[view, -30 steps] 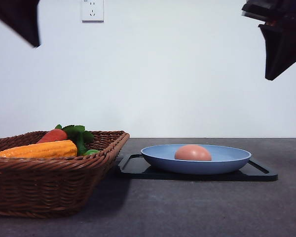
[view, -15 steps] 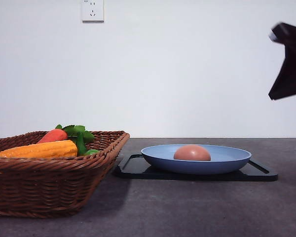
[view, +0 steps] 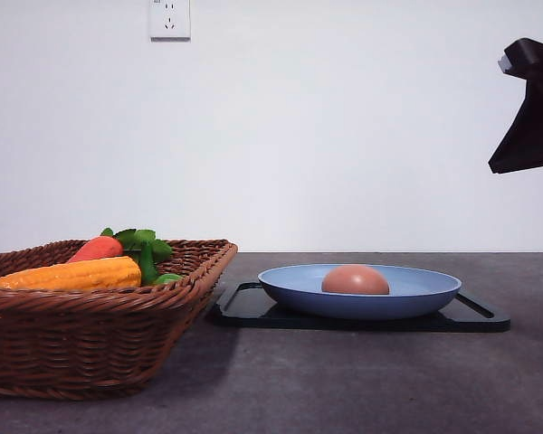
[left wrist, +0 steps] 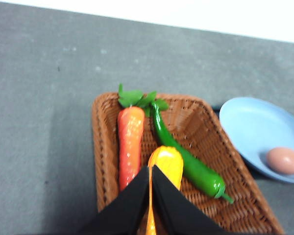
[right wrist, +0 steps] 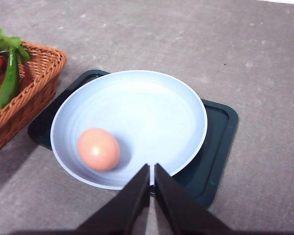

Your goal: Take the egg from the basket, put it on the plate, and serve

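— What sits nearest the camera in the front view?

— The basket [view: 100, 312], dark wicker, on the left of the grey table [view: 362, 380]. A corn cob [view: 71, 274], a carrot [view: 97, 249] and green leaves show above its braided rim. From the left wrist camera a green pepper [left wrist: 188, 161] lies beside the corn, both running lengthwise along the basket.

— And the egg?

— Out of the basket. The egg [view: 355, 280] lies on its side in the plate [view: 416, 294], its long axis roughly level and across the front view. In the right wrist view it rests on the side of the plate nearer the basket, close to the rim, apart from everything else; which end is the blunter one I cannot tell — it looks nearly round there.

— What is under the plate?

— A flat black tray [view: 475, 316], just right of the basket.

— The grippers?

— The right gripper [right wrist: 152, 169] hangs well above the plate's edge, fingers pressed together with nothing between them. The left gripper [left wrist: 150, 169] is over the basket, likewise closed and empty, its tips above the corn.

— Farthest back?

— A white wall with a socket [view: 169, 18] high up.
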Tool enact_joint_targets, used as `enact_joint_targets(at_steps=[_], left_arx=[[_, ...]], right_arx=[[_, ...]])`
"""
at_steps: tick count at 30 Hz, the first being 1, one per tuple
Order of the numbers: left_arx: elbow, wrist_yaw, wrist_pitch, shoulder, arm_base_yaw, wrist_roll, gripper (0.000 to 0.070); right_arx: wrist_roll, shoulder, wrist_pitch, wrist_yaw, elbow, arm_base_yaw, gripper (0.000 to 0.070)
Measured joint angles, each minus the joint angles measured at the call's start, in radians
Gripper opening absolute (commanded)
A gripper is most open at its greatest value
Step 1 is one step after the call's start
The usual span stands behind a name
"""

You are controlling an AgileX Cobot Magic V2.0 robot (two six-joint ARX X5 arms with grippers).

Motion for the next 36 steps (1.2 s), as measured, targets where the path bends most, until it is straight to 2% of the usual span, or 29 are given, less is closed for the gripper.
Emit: enact_joint_targets(at_steps=[8, 13, 16, 19, 25, 36], left_arx=[[0.0, -0.005, -0.016, -0.033, 0.003, 0.007, 0.0], [-0.001, -0.021, -0.021, -0.223, 0.07, 0.133, 0.0], [-0.036, -0.024, 0.049, -0.317, 0.147, 0.205, 0.0], [-0.116, -0.027, 0.085, -0.389, 0.226, 0.242, 0.0], [-0.257, -0.027, 0.089, -0.422, 0.323, 0.262, 0.0], [-0.405, -0.026, 0.099, -0.42, 0.331, 0.265, 0.0]], right_arx=[[0.0, 0.0, 0.001, 0.0, 0.0, 0.0, 0.0], [0.0, 0.0, 0.001, 0.0, 0.0, 0.0, 0.0], [0.0, 0.0, 0.004, 0.0, 0.0, 0.0, 0.0], [0.0, 0.0, 0.004, 0.0, 0.0, 0.0, 0.0], [0.0, 0.0, 0.004, 0.0, 0.0, 0.0, 0.0], [0.0, 0.0, 0.006, 0.0, 0.0, 0.0, 0.0]])
